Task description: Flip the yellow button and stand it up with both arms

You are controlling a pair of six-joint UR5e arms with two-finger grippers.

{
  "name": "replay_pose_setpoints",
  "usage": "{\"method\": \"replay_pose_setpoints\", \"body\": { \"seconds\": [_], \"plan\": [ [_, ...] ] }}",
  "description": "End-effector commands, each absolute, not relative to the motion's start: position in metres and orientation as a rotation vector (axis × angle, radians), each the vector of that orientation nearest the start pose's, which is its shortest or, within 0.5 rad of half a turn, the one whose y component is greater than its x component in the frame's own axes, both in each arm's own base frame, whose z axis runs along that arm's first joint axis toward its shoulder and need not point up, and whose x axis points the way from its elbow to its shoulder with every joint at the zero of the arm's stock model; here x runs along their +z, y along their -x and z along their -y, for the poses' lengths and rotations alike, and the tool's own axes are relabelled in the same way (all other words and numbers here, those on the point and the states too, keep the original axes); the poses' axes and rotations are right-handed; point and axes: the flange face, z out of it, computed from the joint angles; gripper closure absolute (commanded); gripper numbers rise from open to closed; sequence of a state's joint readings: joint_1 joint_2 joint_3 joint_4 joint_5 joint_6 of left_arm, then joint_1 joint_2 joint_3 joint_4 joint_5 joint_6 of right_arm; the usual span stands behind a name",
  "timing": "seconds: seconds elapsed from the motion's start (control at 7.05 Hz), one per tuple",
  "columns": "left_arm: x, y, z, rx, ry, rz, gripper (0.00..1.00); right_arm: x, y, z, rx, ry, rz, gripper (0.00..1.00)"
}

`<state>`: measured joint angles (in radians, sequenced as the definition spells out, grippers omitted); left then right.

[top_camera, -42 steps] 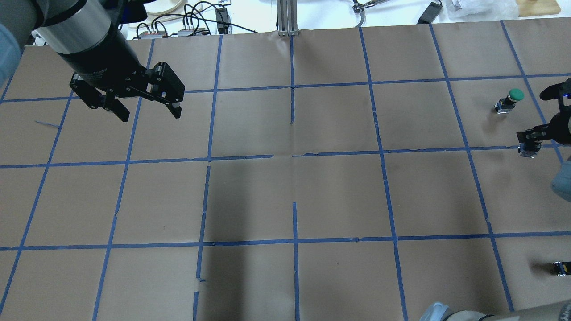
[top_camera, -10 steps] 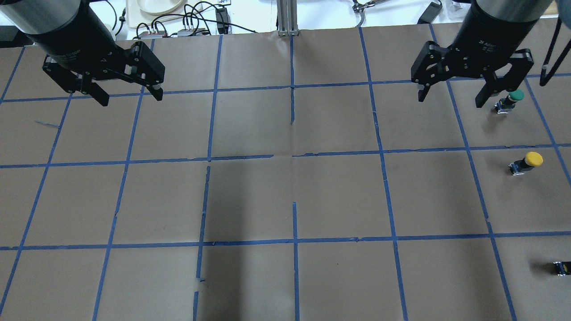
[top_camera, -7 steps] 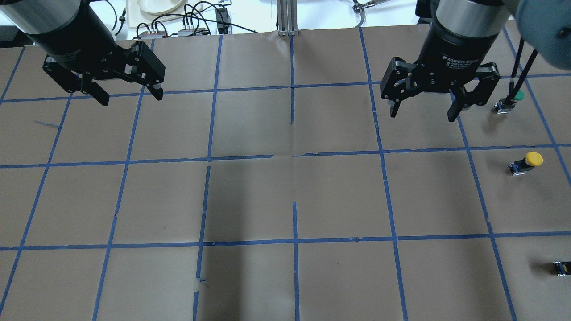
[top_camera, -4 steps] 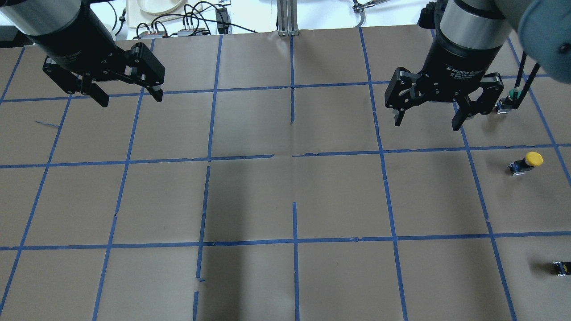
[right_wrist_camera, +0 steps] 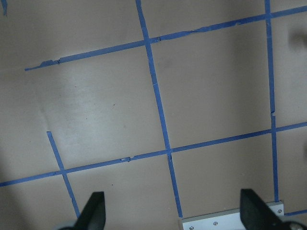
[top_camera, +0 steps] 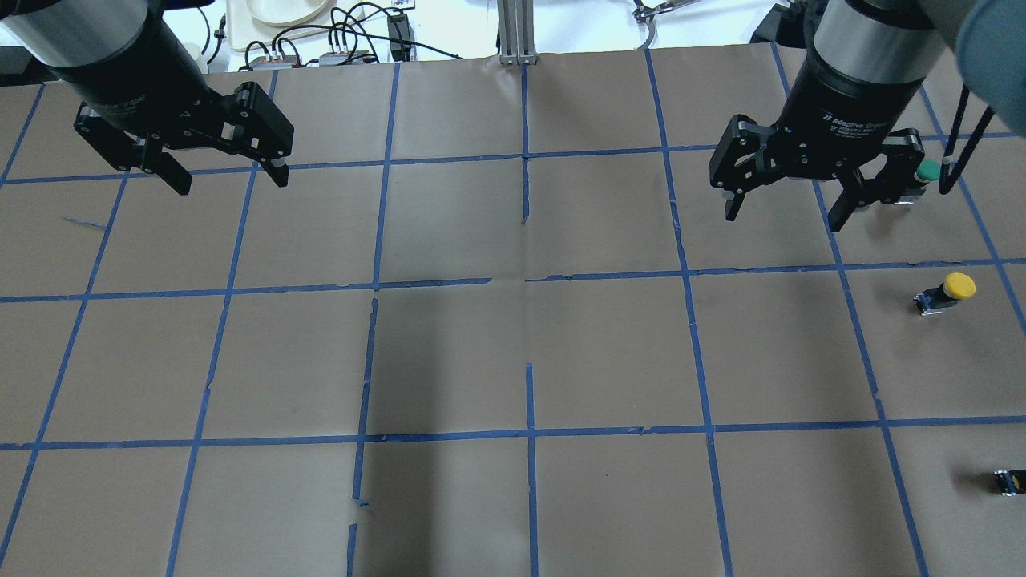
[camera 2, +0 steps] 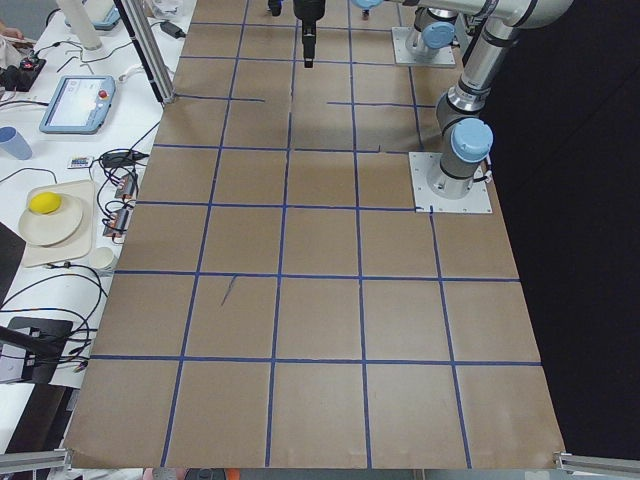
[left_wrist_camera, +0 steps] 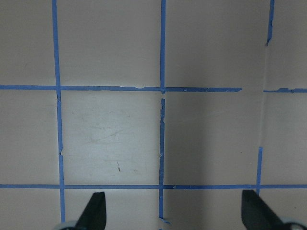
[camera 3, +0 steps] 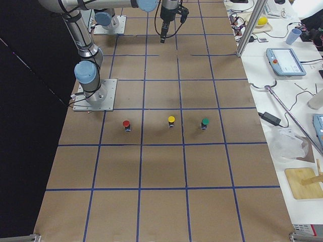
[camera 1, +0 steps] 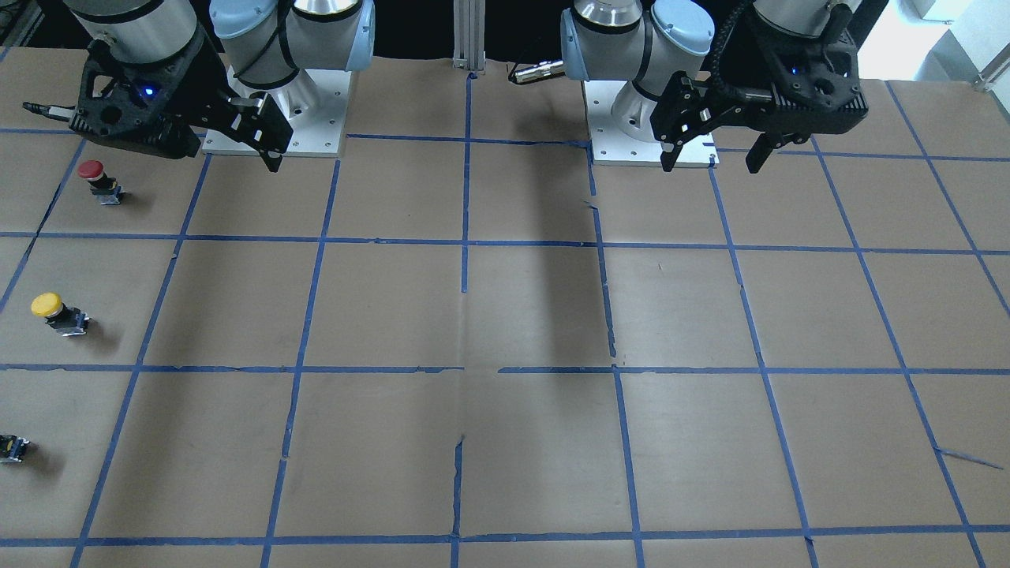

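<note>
Overhead exterior: yellow button [top_camera: 950, 291] sits at the right edge, mid-height. My right gripper [top_camera: 784, 218] and left gripper [top_camera: 232, 184] hang spread, empty, up top. Looks light, stiff, tippy; I'd pinch its blocky body, not the slick cap.

The yellow button [top_camera: 946, 292] stands upright on the brown surface [top_camera: 609, 353], its round yellow cap on top and its black-and-grey body below. It sits at about 3 o'clock in the overhead view, apart from both arms. The left claw [top_camera: 232, 184] hangs at 10 o'clock and the right claw [top_camera: 784, 221] at 2 o'clock, both with fingers spread wide.
</note>
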<state>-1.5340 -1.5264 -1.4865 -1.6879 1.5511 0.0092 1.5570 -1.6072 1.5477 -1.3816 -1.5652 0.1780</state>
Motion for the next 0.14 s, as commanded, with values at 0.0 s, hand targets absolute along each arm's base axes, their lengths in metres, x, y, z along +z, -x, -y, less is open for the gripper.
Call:
{"method": "replay_pose_setpoints", "body": {
  "seconds": [0.0],
  "plan": [
    [0.5349, 0.1167, 0.48, -0.008, 0.046, -3.158, 0.0, 0.4992, -0.1274, 0.4639, 0.2, -0.304, -3.126, 0.0]
  ]
}}
